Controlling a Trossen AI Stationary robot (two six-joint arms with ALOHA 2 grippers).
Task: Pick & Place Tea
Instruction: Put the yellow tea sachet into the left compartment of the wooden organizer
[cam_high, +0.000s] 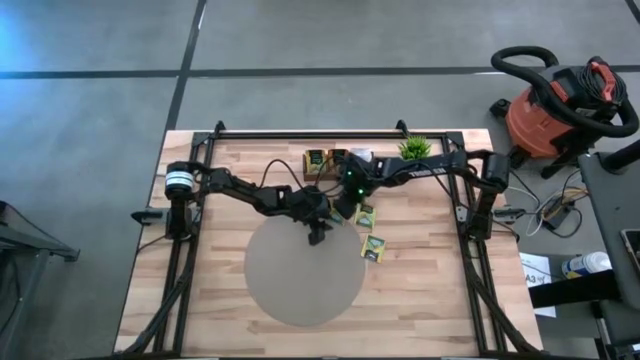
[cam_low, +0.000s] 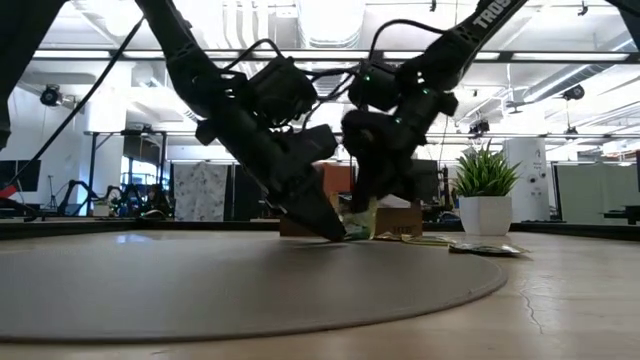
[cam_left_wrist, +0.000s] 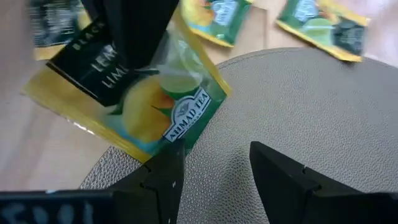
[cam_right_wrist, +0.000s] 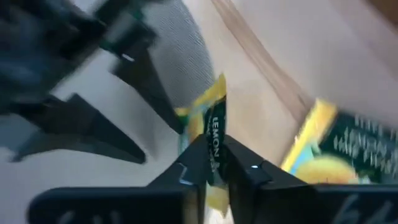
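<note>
The wooden table (cam_high: 200, 260) fills the middle of the high view, with a round grey mat (cam_high: 290, 280) below center and a red shop vacuum (cam_high: 555, 105) on the floor at upper right. Above the mat, a small potted plant (cam_high: 415, 148) and a wooden tray (cam_high: 325, 162) sit near the table's top edge. At center, the right gripper (cam_right_wrist: 214, 163) pinches a yellow tea sachet (cam_left_wrist: 155, 93), the left gripper (cam_left_wrist: 214, 163) stands wide just beside it, and two more sachets (cam_high: 372, 245) lie right of the mat.
</note>
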